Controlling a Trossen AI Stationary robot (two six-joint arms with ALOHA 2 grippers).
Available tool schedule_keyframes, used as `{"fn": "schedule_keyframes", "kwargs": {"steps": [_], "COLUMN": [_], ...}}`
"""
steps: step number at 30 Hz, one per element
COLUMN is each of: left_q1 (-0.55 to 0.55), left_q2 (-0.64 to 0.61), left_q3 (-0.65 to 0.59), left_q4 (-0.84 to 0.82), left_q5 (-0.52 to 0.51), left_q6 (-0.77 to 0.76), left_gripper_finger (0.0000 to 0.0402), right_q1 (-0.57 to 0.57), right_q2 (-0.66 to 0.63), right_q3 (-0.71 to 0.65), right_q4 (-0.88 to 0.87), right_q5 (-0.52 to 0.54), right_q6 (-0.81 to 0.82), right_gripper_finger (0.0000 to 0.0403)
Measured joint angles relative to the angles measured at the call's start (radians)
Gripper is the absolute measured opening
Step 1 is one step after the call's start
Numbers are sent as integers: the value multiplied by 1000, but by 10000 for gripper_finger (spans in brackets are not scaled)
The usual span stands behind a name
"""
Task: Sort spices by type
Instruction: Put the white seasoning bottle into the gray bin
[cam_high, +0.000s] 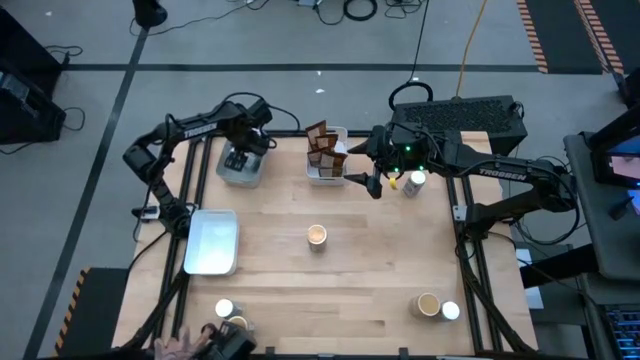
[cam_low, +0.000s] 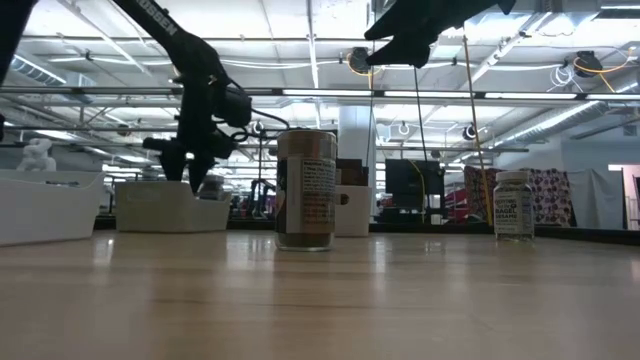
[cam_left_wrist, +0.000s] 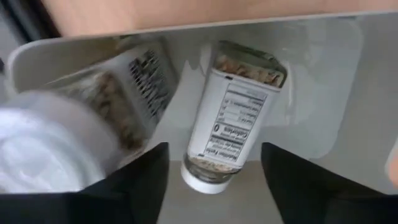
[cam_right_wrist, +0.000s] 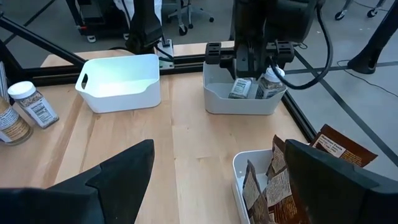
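From where I stand, the left claw hangs over the far-left tray, its fingers spread apart around a white-capped jar that lies on its side inside; a 2nd jar lies just beside it. The right claw hovers with its fingers wide apart and empty, right by the middle tray that is stuffed with brown packets. A 3rd tray sits at the desk's left edge with nothing showing in it. Loose jars are scattered around the desk: an amber-topped jar near the centre, a white-topped jar close by the right claw, a pair at the near right, and a few more at the near left corner. The sorting looks roughly half done, I would judge. The risk I see is at the left tray: the 2 jars lie close together, so a finger lifting out could nudge one and roll it against the other. The packets stand tall above their tray's rim, and the right claw passing low could snag one and tip it out. The white-topped jar beside that arm could also be knocked over by a careless swing.
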Motion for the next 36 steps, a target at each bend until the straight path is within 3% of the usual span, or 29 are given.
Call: {"fn": "schedule_keyframes", "kwargs": {"steps": [4,7,24,30,36], "left_q1": [-2,-4,-26,-60,-96], "left_q2": [24,26,-14,-29,-3], "left_q3": [0,0,0,0,0], "left_q4": [-6,30,58,17,21], "left_q5": [0,0,2,70,44], "left_q6": [0,1,3,26,71], "left_gripper_finger": [306,320,322,322,322], "right_q1": [0,0,-1,-1,-1], "right_q2": [0,0,0,0,0], "right_q3": [0,0,0,0,0], "right_q4": [-4,-14,-19,-15,-14], "right_q5": [0,-1,-1,0,0], "right_q6": [0,0,-29,-42,-39], "right_gripper_finger": [341,341,341,341,341]}}
